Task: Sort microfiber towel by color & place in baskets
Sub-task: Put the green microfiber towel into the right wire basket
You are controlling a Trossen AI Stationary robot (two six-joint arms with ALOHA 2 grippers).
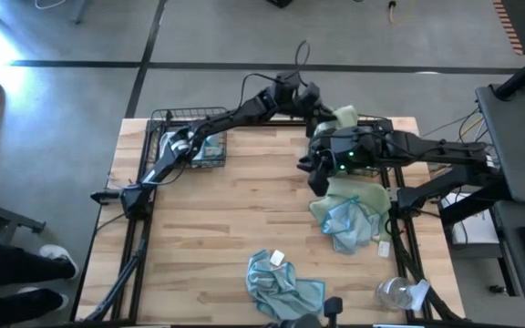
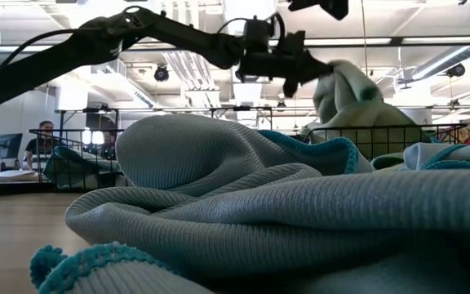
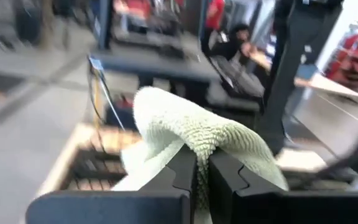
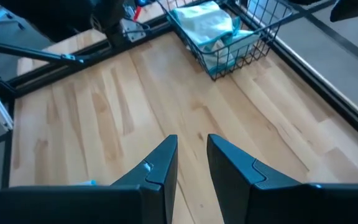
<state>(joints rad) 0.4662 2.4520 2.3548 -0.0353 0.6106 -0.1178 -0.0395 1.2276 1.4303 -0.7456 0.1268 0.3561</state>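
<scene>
Table (image 1: 235, 219) first: sort is roughly midway, my read. Left basket (image 1: 167, 123) at the far-left corner already has blue towels (image 4: 207, 25) in it. Right basket (image 2: 365, 135) at the far-right corner sits mostly hidden under my arms in the high view; in the low view its wire rim shows behind the cloth, and whether it already holds anything I can't tell. Still loose on the wood: a heap (image 1: 349, 211) of green and blue towels near the right edge, and a blue one with a white tag (image 1: 281, 278) near the front edge, so at least two or three more picks. Clear plastic wrapper (image 1: 399, 293) at the front-right corner is not mine to sort. Now the live piece: my left gripper (image 3: 201, 177) has its fingers pressed together, pinching a pale green towel (image 3: 197, 134) by a fold; the cloth drapes over both fingertips. It hangs in the air, up over the far-right corner, above the right basket as far as the high and low views agree, not yet released. My right gripper (image 4: 192, 155) hovers over bare wood mid-table, just beside the heap, jaws parted with nothing between them, pointed toward the left basket. Next call, I reckon: drop the green one in, then go for the heap.
</scene>
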